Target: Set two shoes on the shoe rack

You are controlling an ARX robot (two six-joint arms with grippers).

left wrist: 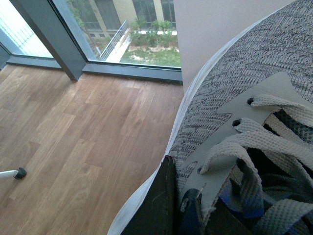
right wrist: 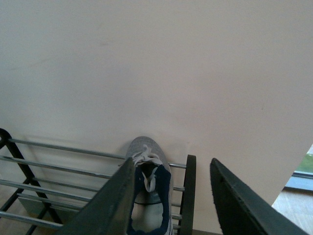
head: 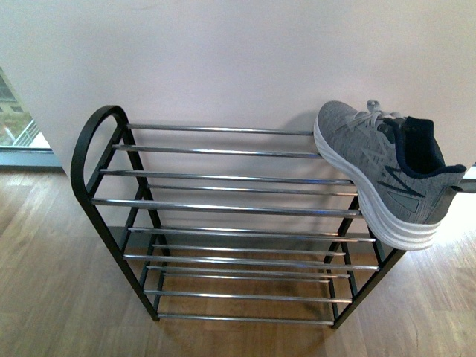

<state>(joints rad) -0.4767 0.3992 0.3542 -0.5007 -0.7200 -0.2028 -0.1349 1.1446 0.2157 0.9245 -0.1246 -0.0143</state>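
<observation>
One grey sneaker [head: 372, 163] with a white sole rests on the top tier of the shoe rack [head: 223, 178] at its right end, toe to the wall and heel hanging over the front bars. Neither arm shows in the front view. My right gripper [right wrist: 171, 165] hovers partly open in front of the rack, nothing between its dark fingers [right wrist: 107, 205]. My left gripper [left wrist: 188, 210] is shut on a second grey sneaker [left wrist: 244, 78] at its lace flap, held above the wooden floor; this shoe fills the right half of the left wrist view. No slides are in view.
A white wall [head: 238, 52] stands right behind the rack. Wooden floor [left wrist: 73, 132] runs to a floor-level window [left wrist: 132, 29] on the left. A white rod with a black tip [left wrist: 14, 173] lies on the floor. The rack's other bars carry nothing.
</observation>
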